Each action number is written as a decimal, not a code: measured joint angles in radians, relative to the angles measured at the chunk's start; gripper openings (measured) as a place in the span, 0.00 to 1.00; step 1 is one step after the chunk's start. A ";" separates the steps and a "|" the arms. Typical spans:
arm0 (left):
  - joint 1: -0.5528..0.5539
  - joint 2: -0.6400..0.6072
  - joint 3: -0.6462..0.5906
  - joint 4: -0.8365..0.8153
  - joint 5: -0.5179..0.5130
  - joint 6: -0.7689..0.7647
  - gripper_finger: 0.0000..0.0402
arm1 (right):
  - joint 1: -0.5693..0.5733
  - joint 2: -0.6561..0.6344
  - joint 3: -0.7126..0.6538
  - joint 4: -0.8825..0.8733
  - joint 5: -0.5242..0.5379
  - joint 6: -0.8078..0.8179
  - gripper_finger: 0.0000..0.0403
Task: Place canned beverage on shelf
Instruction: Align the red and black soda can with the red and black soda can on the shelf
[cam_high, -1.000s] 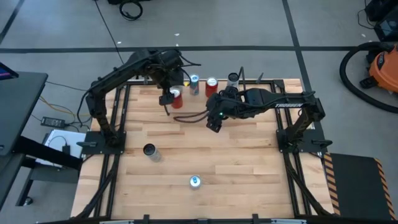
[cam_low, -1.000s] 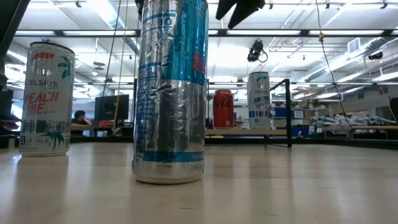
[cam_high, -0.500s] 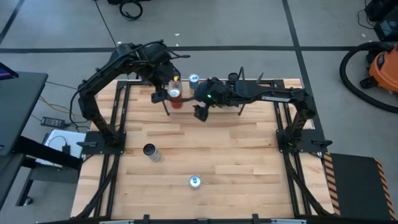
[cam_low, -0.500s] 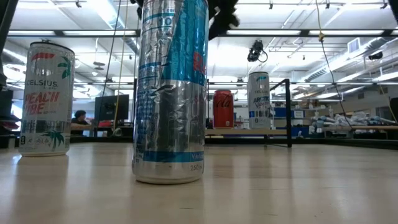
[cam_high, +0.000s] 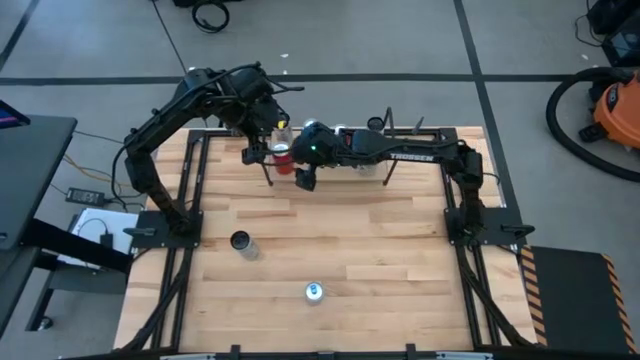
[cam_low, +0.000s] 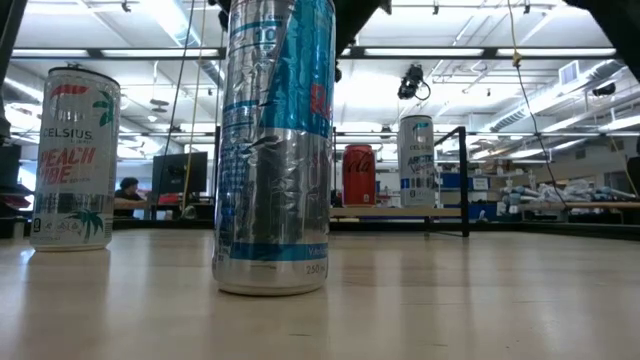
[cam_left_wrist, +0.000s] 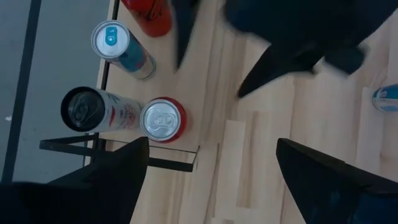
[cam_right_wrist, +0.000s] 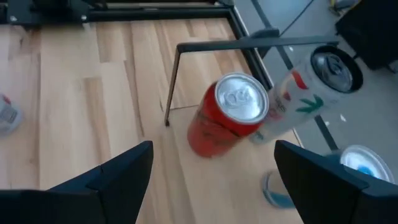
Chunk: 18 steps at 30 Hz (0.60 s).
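White can (cam_low: 75, 157) at left in low view: "CELSIUS", below it "PEACH VIBE" in red. Tall silver-blue can (cam_low: 275, 145) in front: number "10" near top, other print too small. Right arm (cam_high: 420, 156): white lettering, not legible.

So the shelf (cam_high: 330, 160) sits at the far edge of the table (cam_high: 400, 260), around the middle. A soda can (cam_high: 282, 154) stands on its left end, with two more cans behind it toward the far edge. Both grippers hang over that left end, the left gripper (cam_high: 262, 152) left of the soda can and the right gripper (cam_high: 305, 178) on its right. Nearer, a dark-topped can (cam_high: 240, 242) stands left, and another can (cam_high: 314, 292) closest.
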 joint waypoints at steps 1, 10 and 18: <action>0.000 -0.004 0.000 0.000 0.000 0.000 0.88 | -0.005 0.008 0.002 0.037 -0.006 -0.004 0.86; 0.016 -0.085 0.000 0.000 -0.005 0.009 0.88 | -0.041 0.078 0.000 0.143 -0.031 -0.027 0.86; 0.055 -0.141 0.000 0.001 -0.006 0.012 0.88 | -0.069 0.126 0.000 0.217 -0.031 -0.020 0.86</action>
